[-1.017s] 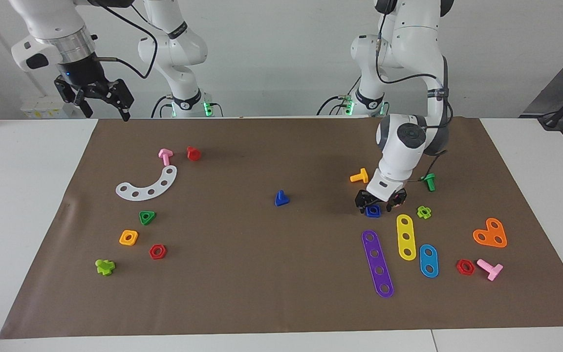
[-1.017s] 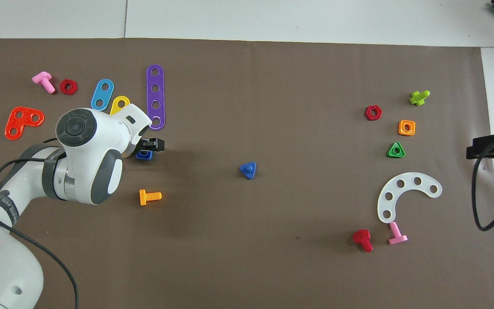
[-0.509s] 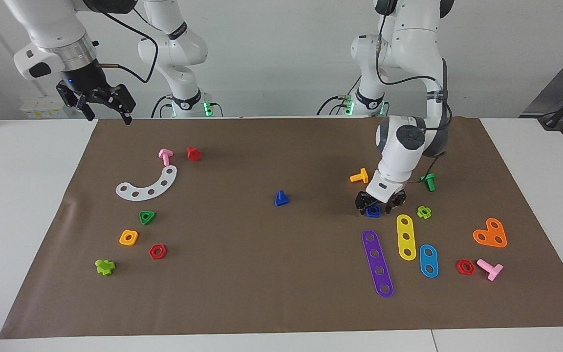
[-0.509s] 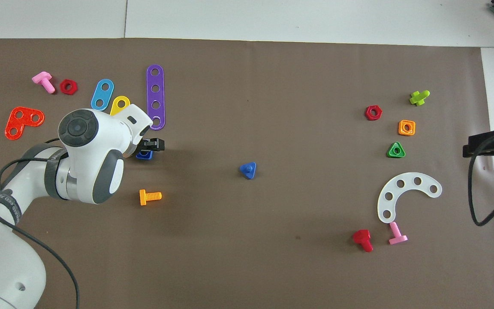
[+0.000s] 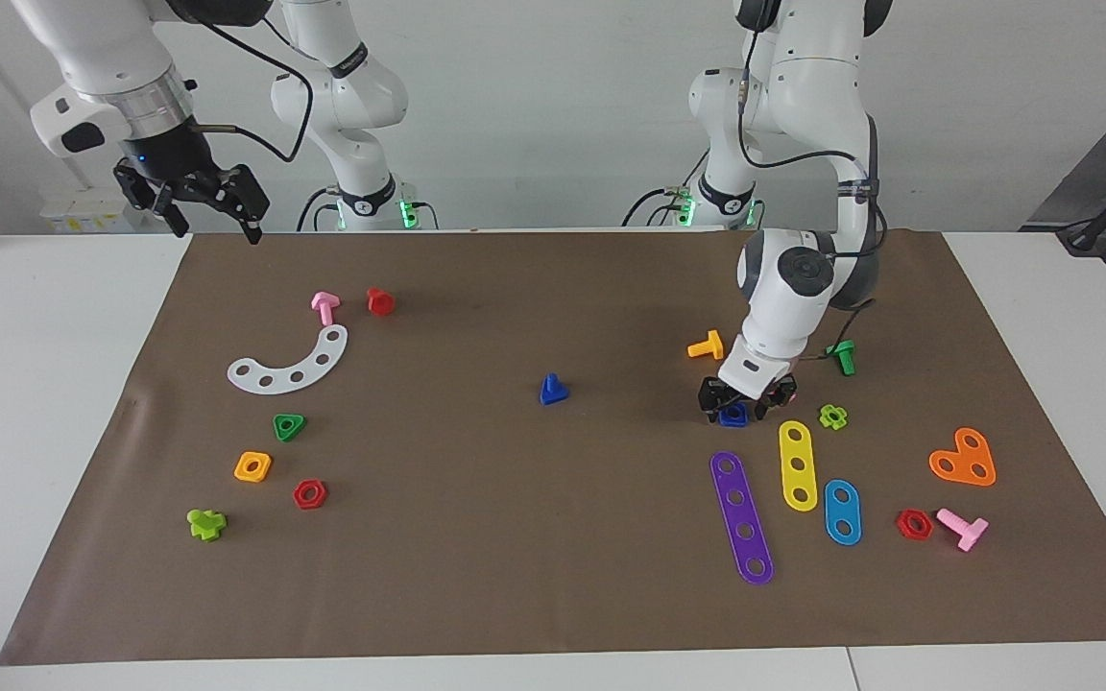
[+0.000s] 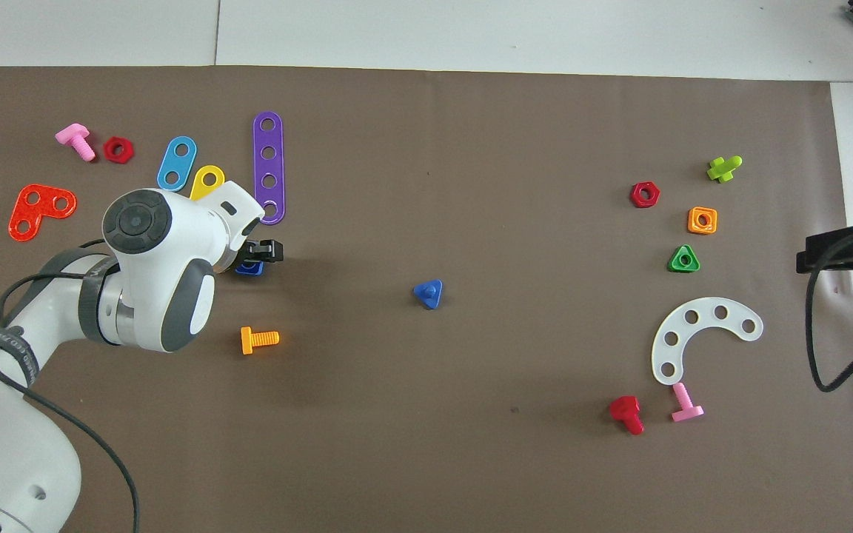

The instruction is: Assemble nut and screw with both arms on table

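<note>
Straddling the dark blue square nut (image 5: 733, 416), the left gripper (image 5: 747, 401) is down at the brown mat (image 5: 534, 576) toward the left arm's end of the table, one finger on either side of the nut. The fingers are clearly not fully shut, but whether they already press the nut or merely flank it I cannot tell. The dark blue screw (image 5: 553, 390) with its triangular head sits alone near the middle of the mat, well apart from the nut. The right gripper (image 5: 196, 197) waits high over the middle of the mat's edge at the right arm's end, fingers spread wide and empty.

The likely trouble is a poor pinch — the nut is low and flat, so fingers that meet it off-centre could squirt it sideways or tip it on edge. A skewed hold would also leave the centre hole badly aimed for the screw.

Room is tight around the nut: the purple four-hole strip (image 5: 741, 517) and the yellow strip (image 5: 798, 464) lie just beside it, farther from the robots, with the light green piece (image 5: 832, 416) near, and the orange screw (image 5: 707, 345) and green screw (image 5: 842, 356) nearer the robots. Straight up looks the safest exit. The mat's middle, around the blue screw, is open — good ground for both arms to meet.
</note>
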`<state>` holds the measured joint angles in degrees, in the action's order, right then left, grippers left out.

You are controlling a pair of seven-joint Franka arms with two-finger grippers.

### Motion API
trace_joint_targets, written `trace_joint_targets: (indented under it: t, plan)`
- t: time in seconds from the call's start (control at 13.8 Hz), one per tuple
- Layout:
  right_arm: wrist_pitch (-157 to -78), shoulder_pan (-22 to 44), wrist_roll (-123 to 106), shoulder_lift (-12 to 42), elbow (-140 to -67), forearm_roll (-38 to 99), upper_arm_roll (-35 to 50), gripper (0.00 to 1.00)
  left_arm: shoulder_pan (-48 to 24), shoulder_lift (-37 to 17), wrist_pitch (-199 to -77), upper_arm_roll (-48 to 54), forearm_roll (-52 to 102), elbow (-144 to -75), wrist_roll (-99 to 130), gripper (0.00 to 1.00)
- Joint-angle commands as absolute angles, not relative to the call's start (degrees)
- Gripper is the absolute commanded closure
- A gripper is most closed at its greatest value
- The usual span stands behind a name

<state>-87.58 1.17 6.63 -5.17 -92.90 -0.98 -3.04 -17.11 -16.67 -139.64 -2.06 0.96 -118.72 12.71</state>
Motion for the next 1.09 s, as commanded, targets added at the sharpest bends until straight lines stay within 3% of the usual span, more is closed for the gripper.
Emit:
trace_joint_targets:
  t: [0.0,0.29,0.58,0.87,0.94,1.02]
  plan:
    - [-86.66,0.79,6.06,-4.83,-92.28,-0.18,-2.81,0.0,-18.19,-16.44,-140.62,-2.99,0.97,-119.62,13.36,0.24]
    - [-86.75,0.79,6.15,-5.01,-92.55,-0.18,-2.73,0.0,-18.19,-16.44,-140.19,-2.99,0.97,-119.62,13.54,0.31]
    - [-86.75,0.79,6.07,-5.01,-92.55,-0.18,-2.81,0.0,-18.28,-16.35,-139.75,-2.99,1.05,-119.53,13.62,0.46]
    - [-86.75,0.79,6.15,-5.01,-92.55,-0.18,-2.81,0.0,-18.28,-16.0,-138.61,-3.08,1.05,-118.74,14.32,0.75]
    - [-86.75,0.79,6.15,-5.01,-92.55,-0.18,-2.81,0.0,-18.28,-15.56,-138.17,-2.99,1.05,-118.57,15.11,0.9]
    - [-86.75,0.79,6.15,-5.01,-92.55,-0.18,-2.73,0.0,-18.28,-15.12,-136.86,-3.08,1.05,-117.52,15.55,0.97]
